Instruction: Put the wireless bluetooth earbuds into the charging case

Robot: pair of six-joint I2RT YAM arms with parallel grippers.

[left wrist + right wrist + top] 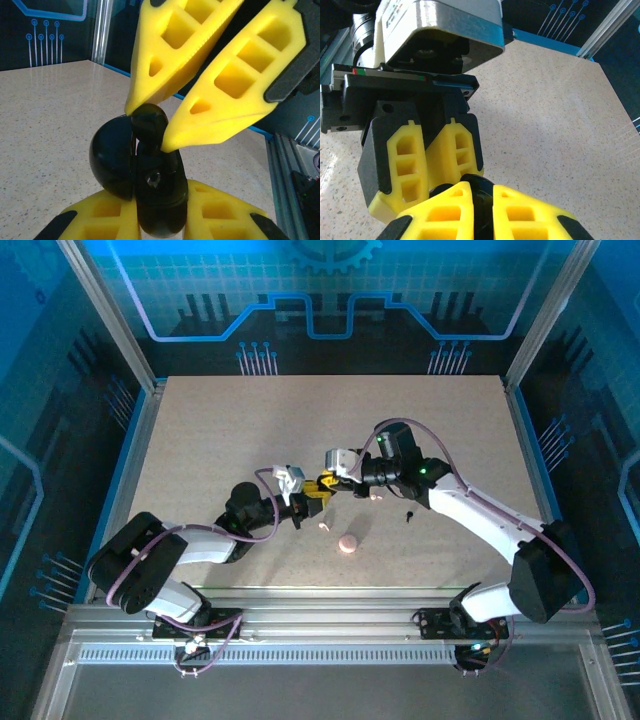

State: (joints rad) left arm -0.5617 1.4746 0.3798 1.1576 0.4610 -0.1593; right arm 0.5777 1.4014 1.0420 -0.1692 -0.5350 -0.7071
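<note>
A black charging case [156,190] hangs above the table, and my left gripper [157,212] is shut on its lower body. Its domed lid [112,155] stands out to the left. My right gripper [484,205] comes from the opposite side and is shut on a rounded black piece [148,120] at the case's top; I cannot tell whether that is an earbud or part of the case. Both grippers meet mid-table [320,487]. On the table lie a black earbud [410,514] and two pale pink earbuds [325,526] [377,496].
A round pink case [347,542] sits on the speckled table [220,430] just in front of the grippers. Metal frame posts and a raised rail [320,615] border the table.
</note>
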